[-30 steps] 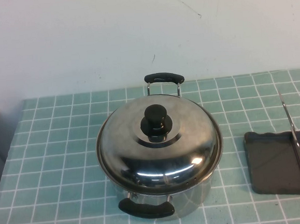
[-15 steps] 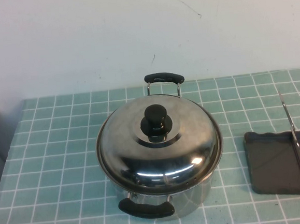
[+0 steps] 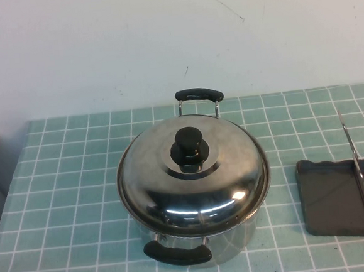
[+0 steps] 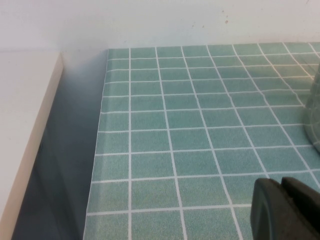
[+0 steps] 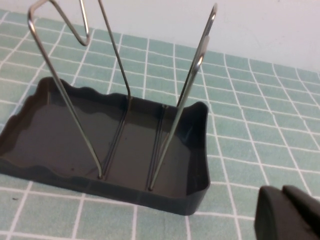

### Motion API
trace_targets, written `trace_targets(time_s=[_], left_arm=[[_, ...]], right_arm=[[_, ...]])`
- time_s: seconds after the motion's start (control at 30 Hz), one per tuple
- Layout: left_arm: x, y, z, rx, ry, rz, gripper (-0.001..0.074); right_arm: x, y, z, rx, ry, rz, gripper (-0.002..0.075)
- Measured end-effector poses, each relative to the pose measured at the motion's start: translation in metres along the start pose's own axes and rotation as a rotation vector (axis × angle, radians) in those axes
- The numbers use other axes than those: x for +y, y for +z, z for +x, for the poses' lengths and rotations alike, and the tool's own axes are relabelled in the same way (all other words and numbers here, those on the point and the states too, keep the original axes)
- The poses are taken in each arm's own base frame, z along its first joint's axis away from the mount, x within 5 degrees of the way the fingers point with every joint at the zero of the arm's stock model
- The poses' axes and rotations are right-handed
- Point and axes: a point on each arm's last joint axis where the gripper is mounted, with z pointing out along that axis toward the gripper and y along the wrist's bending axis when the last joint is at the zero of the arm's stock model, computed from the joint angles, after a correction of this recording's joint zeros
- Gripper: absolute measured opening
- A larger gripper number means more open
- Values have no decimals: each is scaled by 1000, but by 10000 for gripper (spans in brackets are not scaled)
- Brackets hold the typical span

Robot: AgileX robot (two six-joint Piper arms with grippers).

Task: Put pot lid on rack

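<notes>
The shiny domed pot lid (image 3: 223,183) with its black knob (image 3: 190,149) sits on the steel pot (image 3: 231,244) in the middle of the tiled table. The dark grey rack (image 3: 335,196) with its upright wire divider (image 3: 359,172) stands at the right edge. Neither arm shows in the high view. My left gripper (image 4: 283,195) is shut and empty over bare tiles, with the pot's side (image 4: 315,115) just beside it. My right gripper (image 5: 284,200) is shut and empty, close to the rack (image 5: 100,145) and its wires (image 5: 185,95).
The pot has two black handles, one at the back (image 3: 198,95) and one at the front (image 3: 177,253). A white surface (image 4: 25,125) lies past the table's left edge, across a dark gap. A white wall stands behind the table.
</notes>
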Motion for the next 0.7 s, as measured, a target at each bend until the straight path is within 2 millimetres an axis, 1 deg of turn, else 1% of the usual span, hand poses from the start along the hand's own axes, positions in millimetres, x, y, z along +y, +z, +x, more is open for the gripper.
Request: trace_targets(time_s=[0.2, 0.7], left_arm=[[0, 0, 0, 0, -2, 1, -3], [0, 0, 0, 0, 1, 1, -3]], right_arm=[[0, 0, 0, 0, 105, 2, -1], [0, 0, 0, 0, 124, 4, -1]])
